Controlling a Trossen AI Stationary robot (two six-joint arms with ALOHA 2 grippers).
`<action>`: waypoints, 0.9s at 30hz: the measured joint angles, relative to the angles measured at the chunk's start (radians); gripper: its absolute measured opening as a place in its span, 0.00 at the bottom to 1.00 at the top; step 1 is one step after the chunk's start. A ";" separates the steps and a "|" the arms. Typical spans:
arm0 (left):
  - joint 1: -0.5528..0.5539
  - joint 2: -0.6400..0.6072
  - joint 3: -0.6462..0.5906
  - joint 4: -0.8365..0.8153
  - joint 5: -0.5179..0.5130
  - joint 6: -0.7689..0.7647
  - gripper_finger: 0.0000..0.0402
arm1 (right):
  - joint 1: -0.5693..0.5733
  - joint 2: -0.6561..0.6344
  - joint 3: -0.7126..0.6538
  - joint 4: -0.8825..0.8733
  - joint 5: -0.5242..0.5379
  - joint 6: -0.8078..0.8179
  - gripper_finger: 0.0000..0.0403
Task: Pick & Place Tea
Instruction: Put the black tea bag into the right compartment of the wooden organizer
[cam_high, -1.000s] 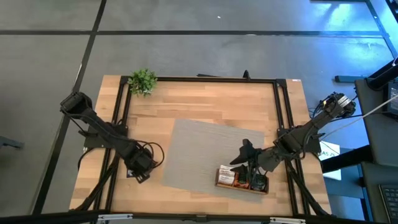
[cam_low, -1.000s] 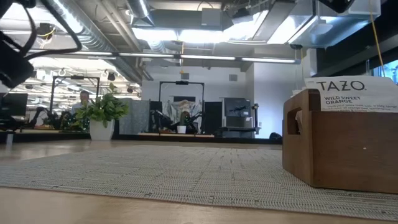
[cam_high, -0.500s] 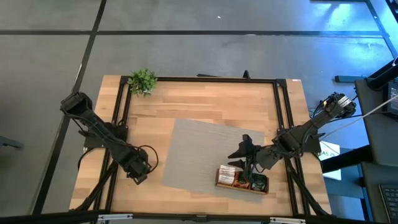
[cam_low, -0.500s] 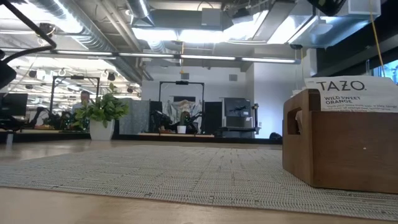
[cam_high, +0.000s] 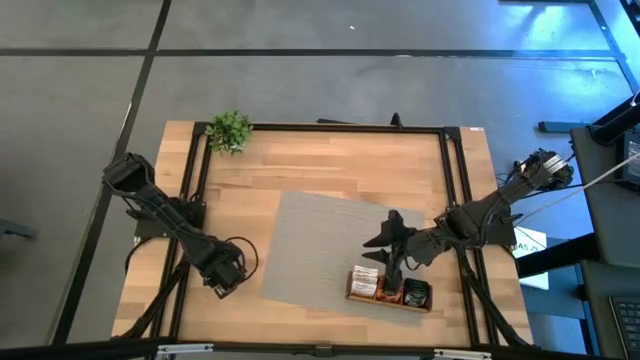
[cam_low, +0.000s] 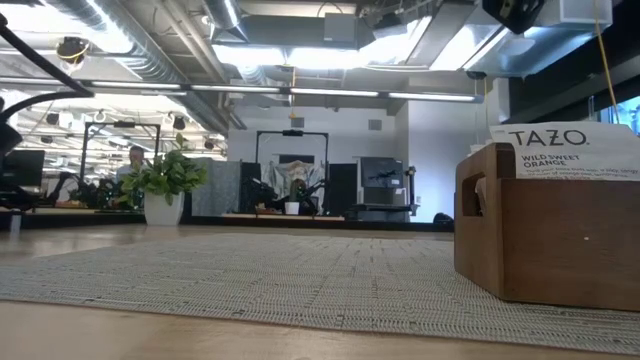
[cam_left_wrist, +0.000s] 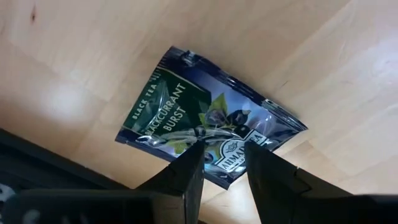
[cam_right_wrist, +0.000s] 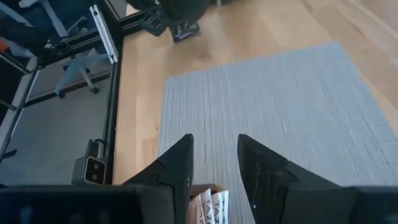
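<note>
A dark blue tea sachet (cam_left_wrist: 208, 134) lies flat on the bare wood near the table's left near corner. My left gripper (cam_high: 222, 277) (cam_left_wrist: 222, 163) points down over it, open by a narrow gap, fingertips over one edge. More sachets stand on edge in the wooden tray (cam_high: 390, 290) (cam_low: 545, 230): white ones (cam_high: 363, 280) (cam_low: 555, 150), orange and red ones (cam_high: 386, 290), dark ones (cam_high: 415, 293). My right gripper (cam_high: 384, 241) (cam_right_wrist: 214, 149) hovers open above the mat just beyond the tray's far side, holding nothing. My left gripper comes from above, pointing down, with its fingertips (cam_left_wrist: 193, 163) over one edge of the dark blue sachet (cam_left_wrist: 214, 169). I cannot tell whether they touch it. The sachet lies flat on the wood.
The grey mat (cam_high: 330, 245) (cam_right_wrist: 261, 106) covers the table's middle, and the tray sits on its near right corner. A small potted plant (cam_high: 229, 130) (cam_low: 165, 185) stands at the far left corner. A black frame (cam_high: 195, 180) runs along the table's sides.
My right gripper has drawn back from the tray, moving toward the far edge and slightly left, and stayed open. My left gripper has shifted a little toward the table's left near corner.
</note>
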 joint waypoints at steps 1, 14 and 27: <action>0.005 0.000 0.000 0.000 -0.004 0.017 0.29 | -0.006 0.000 0.000 0.004 0.000 -0.001 0.32; 0.151 0.002 -0.002 0.004 -0.044 0.294 0.29 | -0.166 0.129 -0.001 0.081 -0.117 -0.064 0.32; 0.338 0.005 -0.001 0.018 -0.034 0.420 0.28 | -0.311 0.270 -0.001 0.267 -0.238 -0.160 0.32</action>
